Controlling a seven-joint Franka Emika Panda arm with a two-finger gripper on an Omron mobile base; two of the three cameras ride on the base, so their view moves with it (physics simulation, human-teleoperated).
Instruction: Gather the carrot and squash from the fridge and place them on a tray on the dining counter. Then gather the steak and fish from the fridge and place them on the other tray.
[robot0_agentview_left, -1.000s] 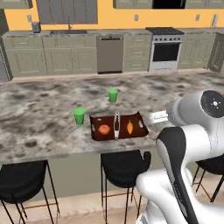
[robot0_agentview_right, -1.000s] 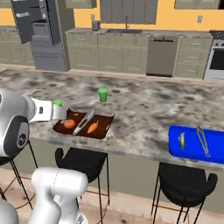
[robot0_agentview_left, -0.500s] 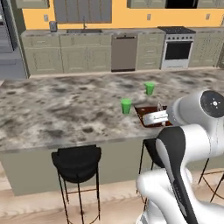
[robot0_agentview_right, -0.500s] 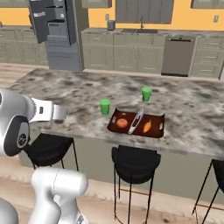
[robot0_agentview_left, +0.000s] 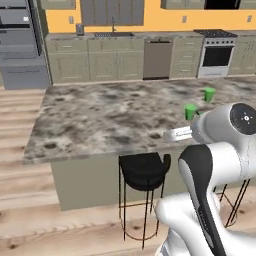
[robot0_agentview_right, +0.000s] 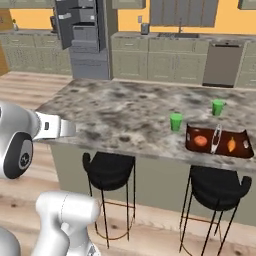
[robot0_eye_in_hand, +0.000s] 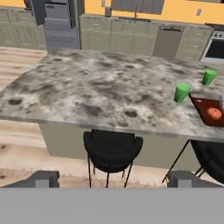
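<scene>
My hand (robot0_eye_in_hand: 112, 179) is spread and empty, facing the surface (robot0_eye_in_hand: 96, 89).
Fridge (robot0_agentview_right: 80, 37) stands at eleven o'clock; swinging toward it, I risk clipping the stool (robot0_eye_in_hand: 112, 151).

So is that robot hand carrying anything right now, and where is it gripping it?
Nothing is held. The gripper is open, its fingertips wide apart with only the stool and counter beyond them.

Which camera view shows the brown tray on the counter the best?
The right base view: the whole brown tray lies in sight with its contents. The hand view cuts it off at the right edge. In the left base view the arm stands before that part of the counter.
</scene>
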